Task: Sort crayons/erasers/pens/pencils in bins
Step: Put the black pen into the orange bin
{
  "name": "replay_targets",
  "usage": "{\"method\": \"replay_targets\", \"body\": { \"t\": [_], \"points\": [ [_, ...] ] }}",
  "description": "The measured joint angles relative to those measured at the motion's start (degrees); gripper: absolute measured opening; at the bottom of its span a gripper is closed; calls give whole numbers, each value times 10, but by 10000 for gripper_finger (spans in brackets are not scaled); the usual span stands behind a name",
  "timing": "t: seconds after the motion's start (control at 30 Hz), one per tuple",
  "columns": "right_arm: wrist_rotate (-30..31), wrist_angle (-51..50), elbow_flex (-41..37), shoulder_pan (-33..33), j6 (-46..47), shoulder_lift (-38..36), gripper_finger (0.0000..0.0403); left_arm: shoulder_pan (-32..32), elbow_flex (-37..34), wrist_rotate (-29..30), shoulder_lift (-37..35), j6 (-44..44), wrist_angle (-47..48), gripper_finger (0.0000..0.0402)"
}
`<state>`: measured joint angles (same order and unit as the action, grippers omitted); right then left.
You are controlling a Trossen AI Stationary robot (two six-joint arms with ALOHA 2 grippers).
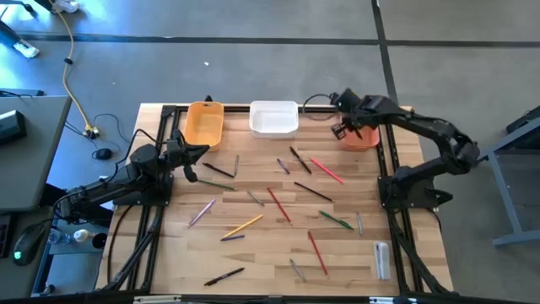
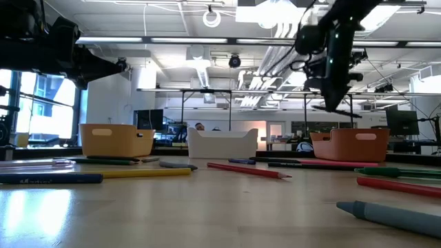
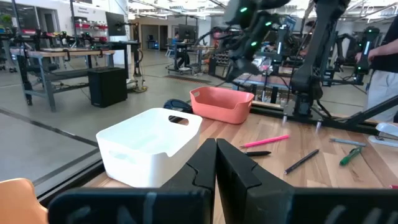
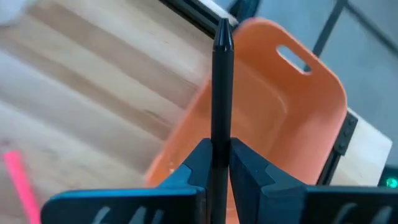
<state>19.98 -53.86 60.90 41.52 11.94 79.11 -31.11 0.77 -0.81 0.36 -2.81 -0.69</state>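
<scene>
Right gripper (image 4: 219,163) was clamped on a black pen (image 4: 221,87), held above the red-orange bin (image 1: 361,135) at the table's far right corner. In the right wrist view the pen ran straight out from between the fingers, tip pointing over the bin's rim toward its handle slot. In the low view the same gripper (image 2: 335,103) hung well clear of the bin (image 2: 349,143), not touching it. Bin interior as seen past the pen looked bare, but only part of it showed.

Left gripper (image 3: 216,163) was pinched fully together with nothing between the fingers, hovering over the left side of the table (image 1: 261,257) just short of the yellow-orange bin (image 1: 203,122). Ahead of it sat the white bin (image 3: 148,144), with the red-orange bin (image 3: 221,104) beyond that.

White bin (image 1: 273,117) stood between the other two along the far edge, to the left of the right gripper.

The rest lay loose on the wood, nearer than the right gripper and to its left: a pink pencil (image 1: 326,171) closest to it, a red pencil (image 1: 279,205), a yellow-orange pencil (image 1: 242,225), a green pencil (image 1: 336,220), another black pen (image 1: 224,276) at the near edge, well apart from both arms. A whitish oblong item (image 1: 382,258) lay at the near right.
</scene>
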Motion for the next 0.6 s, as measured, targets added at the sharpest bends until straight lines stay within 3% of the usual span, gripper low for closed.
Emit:
{"method": "replay_targets", "body": {
  "t": [0.33, 0.6],
  "points": [
    [-33, 39, 0, 125, -80, 126, 23, 0, 0, 0, 0, 0, 0, 1],
    [-59, 76, 0, 165, -94, 191, 23, 0, 0, 0, 0, 0, -3, 1]
  ]
}}
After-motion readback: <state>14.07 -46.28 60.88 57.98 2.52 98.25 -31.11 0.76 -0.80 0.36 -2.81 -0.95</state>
